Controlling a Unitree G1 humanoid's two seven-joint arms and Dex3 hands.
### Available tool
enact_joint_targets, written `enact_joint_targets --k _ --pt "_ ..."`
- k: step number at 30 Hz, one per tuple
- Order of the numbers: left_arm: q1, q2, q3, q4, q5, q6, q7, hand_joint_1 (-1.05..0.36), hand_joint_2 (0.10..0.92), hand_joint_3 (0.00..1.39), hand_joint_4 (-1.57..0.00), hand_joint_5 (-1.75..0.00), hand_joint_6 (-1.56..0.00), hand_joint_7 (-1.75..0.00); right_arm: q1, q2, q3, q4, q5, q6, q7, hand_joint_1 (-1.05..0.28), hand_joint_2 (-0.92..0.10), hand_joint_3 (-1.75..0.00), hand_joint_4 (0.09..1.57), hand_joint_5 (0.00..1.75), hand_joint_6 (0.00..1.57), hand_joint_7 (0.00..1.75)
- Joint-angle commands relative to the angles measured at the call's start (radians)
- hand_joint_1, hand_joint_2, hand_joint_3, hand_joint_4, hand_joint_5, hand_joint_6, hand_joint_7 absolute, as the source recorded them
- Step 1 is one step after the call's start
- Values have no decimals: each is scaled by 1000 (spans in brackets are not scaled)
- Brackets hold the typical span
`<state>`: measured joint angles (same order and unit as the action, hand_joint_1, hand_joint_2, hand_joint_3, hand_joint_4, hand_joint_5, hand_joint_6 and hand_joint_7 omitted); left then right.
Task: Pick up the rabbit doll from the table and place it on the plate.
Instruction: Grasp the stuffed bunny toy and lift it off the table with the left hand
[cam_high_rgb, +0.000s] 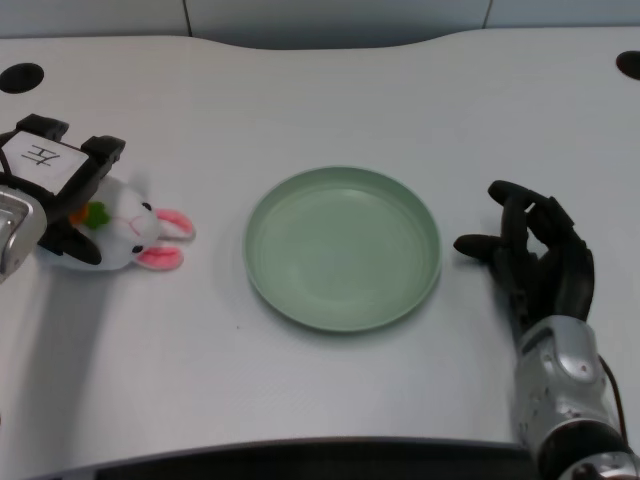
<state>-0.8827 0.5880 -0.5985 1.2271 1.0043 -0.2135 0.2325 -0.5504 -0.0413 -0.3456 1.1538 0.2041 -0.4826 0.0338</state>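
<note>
Rabbit doll (135, 235) lies on the white table (330, 100) over at nine o'clock from the green plate (343, 247), well apart from it, its pink-lined ears pointing toward three o'clock and a dab of orange and green at its neck. And the left hand (62, 190) is right on top of it, black fingers spread open over the doll's body, a white label on the back of the hand. The plate sits centre table with nothing in it. Out at three o'clock of the plate the right hand (532, 258) rests on the tabletop
</note>
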Motion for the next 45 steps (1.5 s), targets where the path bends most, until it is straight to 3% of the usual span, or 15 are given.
enact_joint_targets --k 1,7,15,22,24,28,32,33,35,38,40,41,42,44,45 --pt "-9 -7 -19 21 -12 8 6 -915 899 0 -115 -95 -134 -34 4 7 -5 5 13 7 3 -403 -921 -401 619 1247 512 937" --pt "-4 -11 -37 37 -23 16 14 -881 848 0 -251 -189 -242 -63 9 7 -10 4 17 -4 16 -423 -921 -380 630 1257 529 946" --pt "-2 -19 -42 49 -54 0 -35 -884 851 3 -267 -214 -290 -40 7 7 -12 3 21 -2 13 -421 -921 -373 643 1248 543 946" --pt "-18 -24 -42 51 -86 -12 -116 -893 862 5 -281 -238 -301 -27 13 8 -5 -4 18 -3 4 -408 -921 -392 621 1232 515 929" --pt "-20 -21 -45 48 -90 -22 -121 -886 859 2 -306 -249 -329 -35 12 6 -6 1 22 -5 17 -409 -921 -390 627 1234 516 929" --pt "-32 -14 -34 46 -115 -47 -172 -782 839 0 -387 -283 -411 -52 13 8 -9 -3 28 -1 22 -410 -921 -396 634 1235 531 938" --pt "-34 -8 -12 39 -150 -63 -188 -614 818 1 -504 -340 -618 -114 14 7 -3 -5 21 -1 15 -415 -921 -401 643 1230 529 935" --pt "-32 -5 -5 37 -160 -68 -188 -571 820 1 -534 -438 -701 -152 14 8 -2 -8 20 3 11 -415 -921 -403 643 1228 529 934" --pt "-27 1 2 32 -172 -82 -176 -478 825 0 -467 -1058 -773 -435 15 7 -3 -11 24 2 22 -405 -921 -417 635 1225 526 936" --pt "-16 4 -4 29 -163 -89 -107 -402 812 1 -535 -1309 -663 -936 11 7 -5 -7 26 7 15 -406 -921 -411 649 1233 534 944" --pt "-12 0 -13 31 -151 -77 -59 -355 810 2 -536 -1612 -556 -1386 10 7 -3 -6 23 7 10 -408 -921 -407 655 1233 534 943" --pt "-11 -2 -17 33 -147 -73 -40 -342 815 4 -562 -1678 -549 -1474 11 7 -2 -7 22 7 9 -409 -921 -407 654 1232 532 942" --pt "-10 -2 -20 34 -143 -71 -18 -329 815 4 -592 -1711 -554 -1525 13 9 -2 -10 22 6 10 -408 -921 -409 651 1229 528 940" --pt "-6 0 -25 33 -133 -73 39 -296 828 5 -730 -1735 -741 -1123 16 10 -2 -12 25 0 16 -402 -921 -413 646 1226 522 933" --pt "-4 2 -30 33 -126 -73 75 -291 831 4 -760 -1740 -786 -1040 15 9 -3 -10 26 2 18 -400 -921 -413 647 1227 523 931"
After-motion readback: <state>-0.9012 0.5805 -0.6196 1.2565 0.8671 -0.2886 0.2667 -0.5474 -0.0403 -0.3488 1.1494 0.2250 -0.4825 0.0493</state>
